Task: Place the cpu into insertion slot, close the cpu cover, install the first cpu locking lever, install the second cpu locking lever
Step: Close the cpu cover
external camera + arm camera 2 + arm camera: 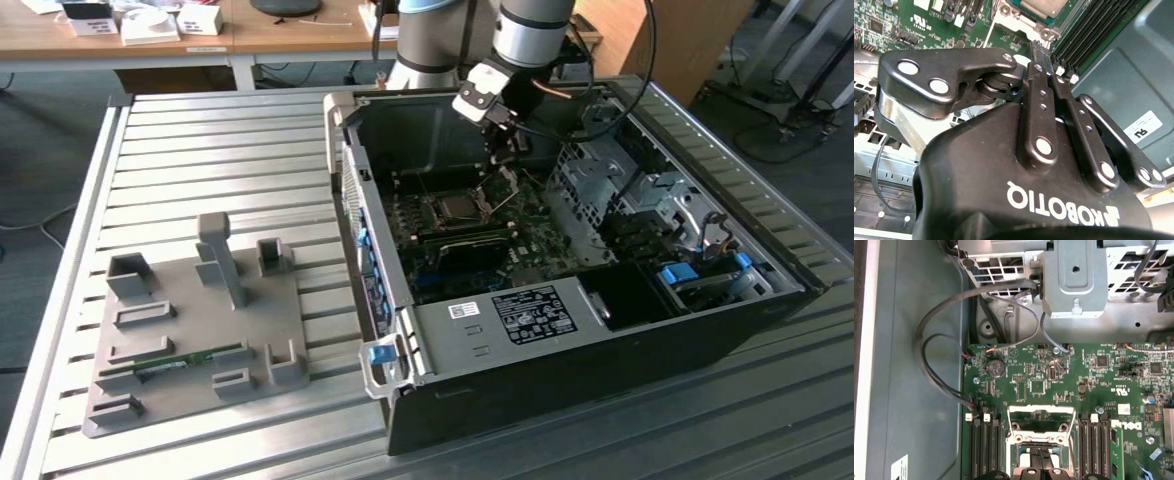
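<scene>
While the end effector (1041, 50), closed on nothing, is hovering just beside the upright cpu cover (1041, 421), a skewed push is probably risking scraping the seated cpu (459, 208).

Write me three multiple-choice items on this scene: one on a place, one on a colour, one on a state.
1. Relative to the computer case, the claw is: A beside it; B inside it, by the insertion slot; C beneath it.
2. The circuit board is: A blue; B red; C green.
3. The cpu cover is: A raised open; B shut flat; C taken off.
Answers: B, the claw hangs within the case walls; C, the board around the slot is green; A, the cover's frame stands tilted up.
</scene>
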